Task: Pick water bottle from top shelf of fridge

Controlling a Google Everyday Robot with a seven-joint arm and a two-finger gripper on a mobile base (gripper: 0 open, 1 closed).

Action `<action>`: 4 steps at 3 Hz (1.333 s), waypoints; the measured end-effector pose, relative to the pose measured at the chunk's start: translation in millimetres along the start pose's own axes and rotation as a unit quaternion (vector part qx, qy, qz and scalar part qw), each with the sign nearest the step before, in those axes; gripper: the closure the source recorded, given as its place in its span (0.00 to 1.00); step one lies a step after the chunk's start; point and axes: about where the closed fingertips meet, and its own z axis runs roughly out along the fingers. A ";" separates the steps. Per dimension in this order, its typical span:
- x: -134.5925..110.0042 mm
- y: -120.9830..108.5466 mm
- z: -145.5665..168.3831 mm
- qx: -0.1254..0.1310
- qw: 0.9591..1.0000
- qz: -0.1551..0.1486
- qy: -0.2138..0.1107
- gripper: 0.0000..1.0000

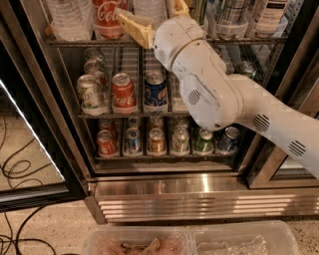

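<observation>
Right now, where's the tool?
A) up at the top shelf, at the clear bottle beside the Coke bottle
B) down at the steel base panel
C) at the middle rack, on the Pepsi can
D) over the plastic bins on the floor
A: the tool sits at the top shelf, at the clear bottle just right of the Coca-Cola bottle.

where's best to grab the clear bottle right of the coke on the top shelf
Take the clear bottle by its round lower body, straight in from the open front, squeezing left and right. It stands upright, the Coke bottle close on its left, its cap out of view. The gripper is at that height, at the top shelf.
</observation>
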 end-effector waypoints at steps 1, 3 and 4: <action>-6.0 10.8 -5.4 0.007 0.997 -0.070 -0.015 0.26; -13.0 28.9 -5.6 -0.003 0.993 -0.116 -0.032 0.10; -13.0 28.9 -5.6 -0.003 0.993 -0.116 -0.032 0.16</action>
